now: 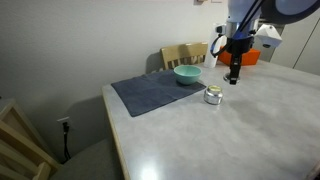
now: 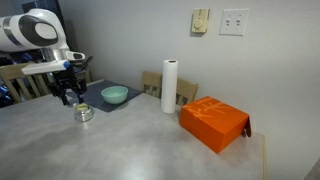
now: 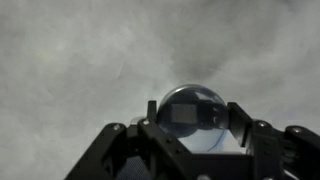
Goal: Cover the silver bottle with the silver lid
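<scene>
The bottle (image 1: 213, 96) stands on the table (image 1: 250, 130), below your gripper (image 1: 233, 79) and off to one side, not directly under it. In the wrist view the jaws appear to pinch the lid (image 3: 190, 115) by its rim. If you lower from here, the lid would likely meet bare table or clip the bottle's edge and tip it. A rim pinch on shiny metal may slip, seating the lid crooked. The bowl (image 1: 187, 74) sits farther off.

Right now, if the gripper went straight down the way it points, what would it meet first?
Probably the bare table: the wrist view shows it right ahead of the gripper. Depth is unclear; it could clip the silver bottle's edge.
</scene>
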`<act>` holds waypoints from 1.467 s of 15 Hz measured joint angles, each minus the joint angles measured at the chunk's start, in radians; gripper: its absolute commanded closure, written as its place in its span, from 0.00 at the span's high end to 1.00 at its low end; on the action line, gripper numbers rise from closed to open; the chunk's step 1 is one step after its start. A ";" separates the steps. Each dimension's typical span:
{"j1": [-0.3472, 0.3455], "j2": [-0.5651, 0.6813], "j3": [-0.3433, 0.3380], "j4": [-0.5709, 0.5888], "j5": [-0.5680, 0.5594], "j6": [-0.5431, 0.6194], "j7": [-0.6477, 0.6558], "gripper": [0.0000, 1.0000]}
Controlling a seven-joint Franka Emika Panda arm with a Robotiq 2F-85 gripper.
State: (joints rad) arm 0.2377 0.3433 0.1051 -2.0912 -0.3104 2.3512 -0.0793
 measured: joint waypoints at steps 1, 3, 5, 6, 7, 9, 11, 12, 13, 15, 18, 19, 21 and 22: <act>-0.007 0.015 0.009 0.003 0.025 -0.001 -0.037 0.44; -0.018 0.044 0.029 0.014 0.065 -0.004 -0.107 0.44; -0.021 0.066 0.044 0.029 0.078 -0.014 -0.151 0.44; -0.021 0.075 0.049 0.037 0.078 -0.020 -0.161 0.44; -0.020 0.083 0.051 0.045 0.077 -0.027 -0.165 0.44; -0.016 0.093 0.051 0.060 0.065 -0.044 -0.165 0.44; -0.014 0.095 0.051 0.068 0.051 -0.051 -0.167 0.44; -0.014 0.096 0.051 0.072 0.043 -0.053 -0.171 0.44; -0.014 0.097 0.051 0.076 0.034 -0.053 -0.176 0.44; -0.014 0.105 0.051 0.090 0.022 -0.057 -0.189 0.44; -0.014 0.124 0.051 0.121 0.020 -0.076 -0.222 0.44; -0.014 0.130 0.051 0.134 0.019 -0.082 -0.233 0.44; -0.014 0.148 0.051 0.162 0.017 -0.096 -0.252 0.44; -0.014 0.157 0.051 0.178 0.016 -0.106 -0.260 0.44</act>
State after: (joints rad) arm 0.2240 0.5001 0.1564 -1.9133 -0.2942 2.2450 -0.3389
